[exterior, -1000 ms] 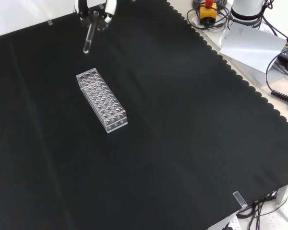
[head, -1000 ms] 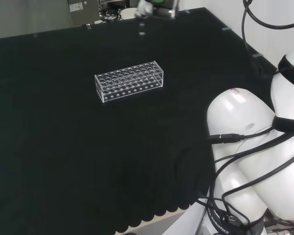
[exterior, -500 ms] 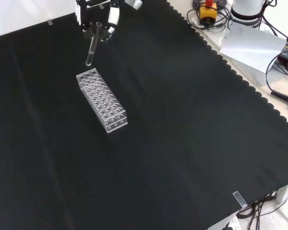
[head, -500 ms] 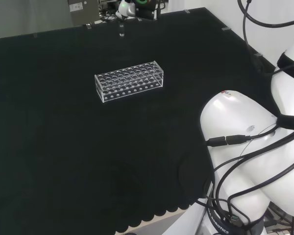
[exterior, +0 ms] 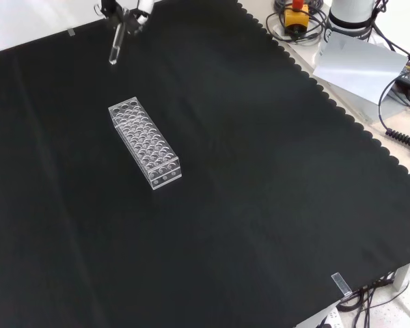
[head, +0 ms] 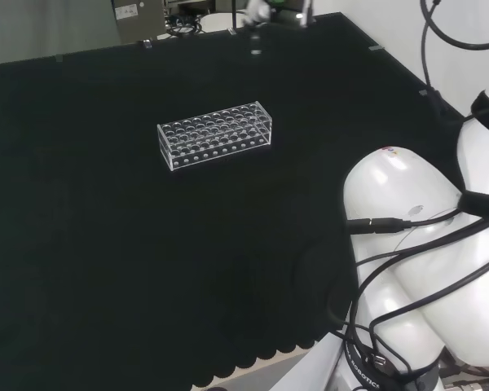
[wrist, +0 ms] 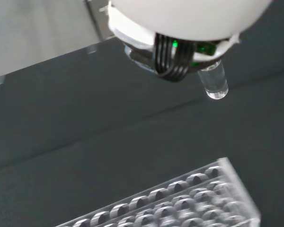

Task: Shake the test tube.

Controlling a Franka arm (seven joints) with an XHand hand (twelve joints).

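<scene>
The black and white hand (exterior: pixel 126 9) sits at the top edge of the front view, high over the far part of the black cloth (exterior: pixel 260 178). Its fingers are closed around the upper end of a clear glass test tube (exterior: pixel 115 49), which hangs below the hand, close to upright with its rounded bottom pointing down. The tube is in the air, clear of the cloth and touching nothing else.

In the head view the hand (head: pixel 279 10) is at the far edge of the bench, with the tube's lower end (head: pixel 257 42) showing beneath it.

A clear plastic test tube rack (exterior: pixel 144 142) with rows of round holes rests flat on the cloth. In the front view it lies nearer than the tube and slightly to its right, well apart from it. In the head view the rack (head: pixel 215 134) stands nearer than the hand and to its left.

The wrist view shows the tube's rounded end (wrist: pixel 214 85) projecting past the palm, with the rack (wrist: pixel 180 198) below it at a distance. Whether the tube holds liquid cannot be told.
</scene>
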